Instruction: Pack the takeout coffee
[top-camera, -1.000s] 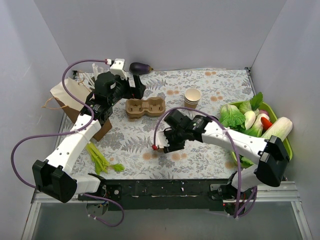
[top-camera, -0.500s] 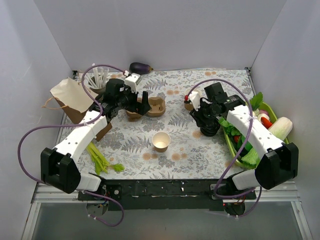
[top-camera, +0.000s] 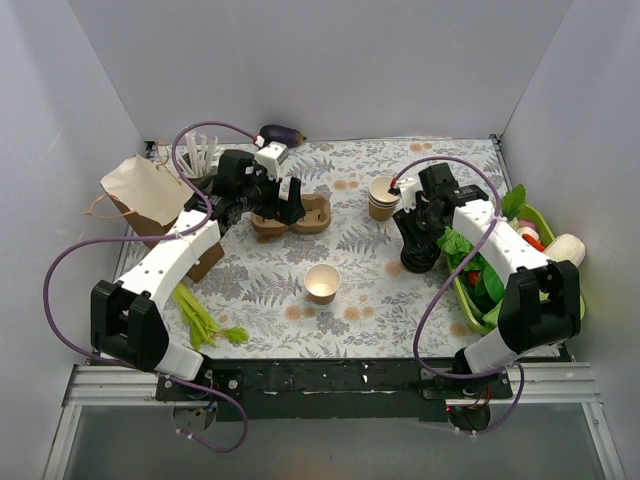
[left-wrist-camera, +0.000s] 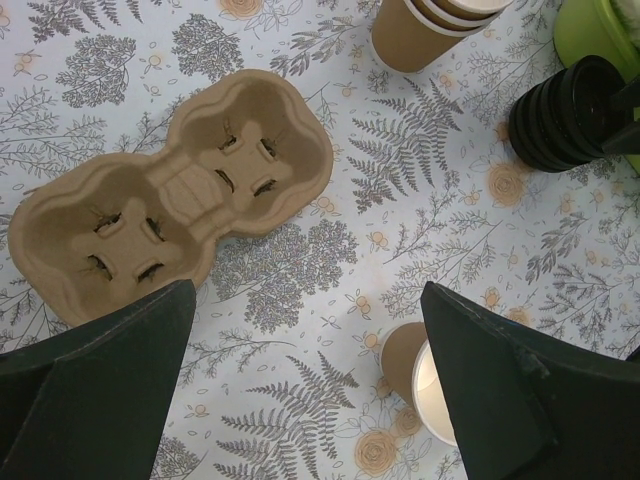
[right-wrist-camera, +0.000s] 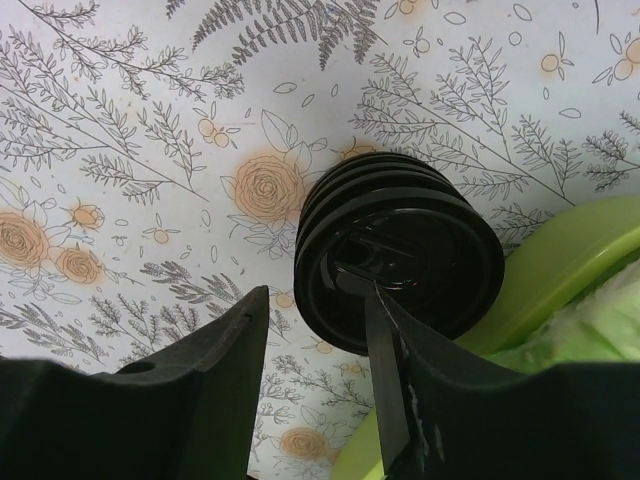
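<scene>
Top external view shows the job in its early stage: a single lidless paper cup (top-camera: 322, 283) stands alone on the patterned table (top-camera: 400, 310), well apart from the cup carrier (top-camera: 291, 215) and from the brown paper bag (top-camera: 150, 200) at the far left. No finished takeout coffee exists yet, since that cup has no lid on it. The right gripper (right-wrist-camera: 315, 350) hovers over the stack of black lids (right-wrist-camera: 400, 265) beside the green tray (top-camera: 470, 300), its fingers partly spread with one finger edge at the top lid's rim; whether a lid is actually pinched I cannot tell. The left gripper (left-wrist-camera: 300, 380) hangs above the carrier with its fingers spread wide and nothing between them. The stack of spare cups (top-camera: 385, 196) sits untouched near the right arm. Judging from this, lidding the cup, seating it in the carrier and bagging it all remain to be done.
</scene>
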